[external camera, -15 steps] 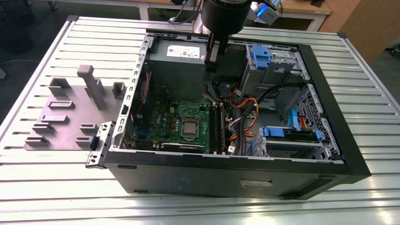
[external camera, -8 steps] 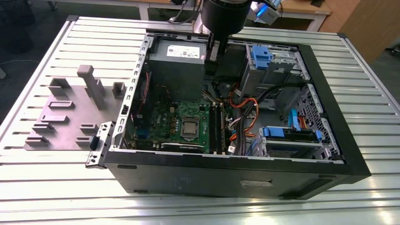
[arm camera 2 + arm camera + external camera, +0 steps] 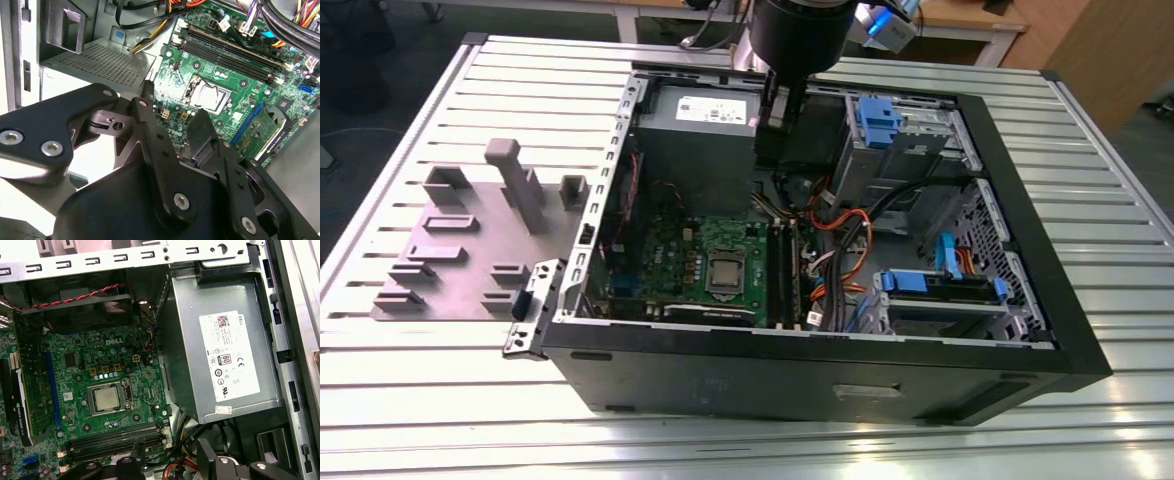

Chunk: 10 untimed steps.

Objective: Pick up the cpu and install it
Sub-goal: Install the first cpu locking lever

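First wrist view: the cpu [image 3: 105, 399], a small flat square chip with a dull silver-grey top, sits flat in the socket frame [image 3: 109, 398] on the green motherboard [image 3: 100, 390]; nothing touches it. Second wrist view: the same chip [image 3: 210, 96] lies inside the frame, pale top lit, with memory slots [image 3: 230, 52] running beside the socket. Exterior view: the cpu [image 3: 726, 269] shows as a small grey square low in the open computer case [image 3: 827, 380], which lies on its side on a slatted metal table [image 3: 400, 400]. Gripper [image 3: 172, 117]: two black fingers spread apart, nothing between them, hanging above the board and well clear of the chip. Arm [image 3: 798, 40]: a dark cylinder descending over the case's far edge, near the power supply [image 3: 220, 350], a grey metal box with a white label. Orange, yellow and black cables [image 3: 834, 225] cross the case's middle; blue-tabbed drive bays [image 3: 941, 285] occupy the exterior view's right. Grey plastic tray [image 3: 467, 250] rests on the table beside the case, at the exterior view's left.
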Motion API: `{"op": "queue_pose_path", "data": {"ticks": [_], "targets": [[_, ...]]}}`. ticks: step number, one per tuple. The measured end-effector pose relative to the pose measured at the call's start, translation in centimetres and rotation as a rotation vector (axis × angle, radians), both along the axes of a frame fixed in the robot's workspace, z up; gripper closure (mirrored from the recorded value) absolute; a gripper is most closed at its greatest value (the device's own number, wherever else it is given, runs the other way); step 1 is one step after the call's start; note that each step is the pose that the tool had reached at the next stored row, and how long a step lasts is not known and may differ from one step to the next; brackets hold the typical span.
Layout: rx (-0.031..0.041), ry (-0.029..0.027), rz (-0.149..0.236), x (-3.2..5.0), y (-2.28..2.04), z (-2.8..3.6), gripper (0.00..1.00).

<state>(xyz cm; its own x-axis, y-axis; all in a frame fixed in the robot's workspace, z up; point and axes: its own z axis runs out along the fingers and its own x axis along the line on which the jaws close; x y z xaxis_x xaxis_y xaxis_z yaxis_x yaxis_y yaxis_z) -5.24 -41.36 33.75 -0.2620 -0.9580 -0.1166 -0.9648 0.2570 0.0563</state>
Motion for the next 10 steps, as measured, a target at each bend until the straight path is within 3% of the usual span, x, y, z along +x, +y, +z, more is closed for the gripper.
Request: {"op": "queue_pose_path", "data": {"ticks": [3,5,6,10], "targets": [[0.0000,0.0000,0.000,0.00,0.00,0.00,0.48],[0.0000,0.0000,0.000,0.00,0.00,0.01,0.61],[0.0000,0.0000,0.000,0.00,0.00,0.01,0.61],[0.0000,0.0000,0.000,0.00,0.00,0.02,0.78]]}}
